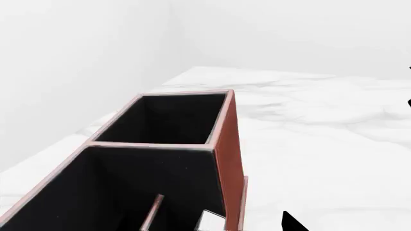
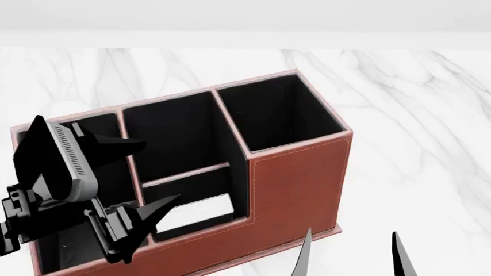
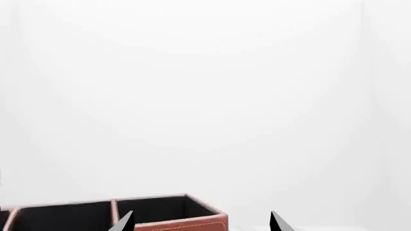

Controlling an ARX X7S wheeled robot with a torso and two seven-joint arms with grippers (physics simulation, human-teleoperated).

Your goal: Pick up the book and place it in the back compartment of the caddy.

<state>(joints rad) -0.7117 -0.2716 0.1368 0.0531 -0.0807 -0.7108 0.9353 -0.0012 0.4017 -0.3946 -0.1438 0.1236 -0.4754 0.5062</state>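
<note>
The reddish-brown caddy [image 2: 295, 184] fills the middle of the head view. Its back compartment is the shallow cell in front of a low thin partition [image 2: 184, 172]. The book's white page block [image 2: 198, 211] shows inside that cell; its black covers blend with the lining. My left gripper [image 2: 161, 171] hovers open above the caddy's left side, holding nothing. The left wrist view looks down into the caddy [image 1: 228, 144] and catches a corner of the book [image 1: 209, 222] and one fingertip [image 1: 292, 224]. My right gripper [image 2: 353, 256] is open and empty, in front of the caddy [image 3: 183, 224].
The caddy stands on a white marble table [image 2: 399, 115] that ends at a white wall. A deep tall-walled cell [image 2: 276, 115] sits at the caddy's right rear. Another deep cell [image 2: 172, 132] lies behind the low partition, and a long narrow cell runs under my left gripper.
</note>
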